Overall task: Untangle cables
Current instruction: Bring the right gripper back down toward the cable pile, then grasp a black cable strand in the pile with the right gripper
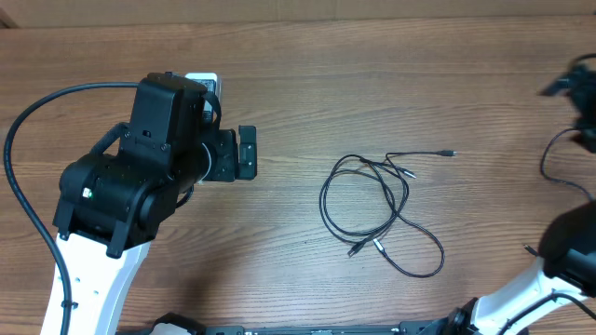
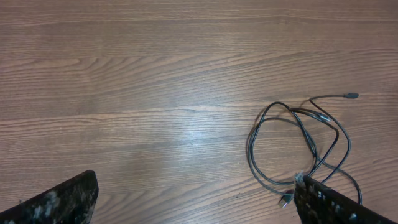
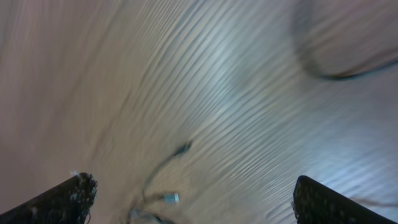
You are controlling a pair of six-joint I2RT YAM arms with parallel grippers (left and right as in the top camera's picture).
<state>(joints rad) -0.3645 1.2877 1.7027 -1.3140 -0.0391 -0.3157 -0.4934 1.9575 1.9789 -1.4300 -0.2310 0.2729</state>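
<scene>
Sprawling in loose loops with no clear long axis, the cables (image 1: 322, 202) lie on the wood-grain table (image 1: 279, 74) between the two arms, one thin plug tail pointing toward the right arm's side. The overhead view shows the whole tangle. The left wrist view hides its near edge behind a finger (image 2: 336, 205), and the right wrist view (badly blurred) catches only two plug ends and some cable. The left gripper (image 1: 248, 152) and right gripper (image 3: 193, 190) both stand spread wide, holding nothing.

Black housings (image 1: 140, 177), white lower links (image 1: 93, 288), thick black cable (image 1: 9, 154), scuffed fingers (image 2: 59, 202)
</scene>
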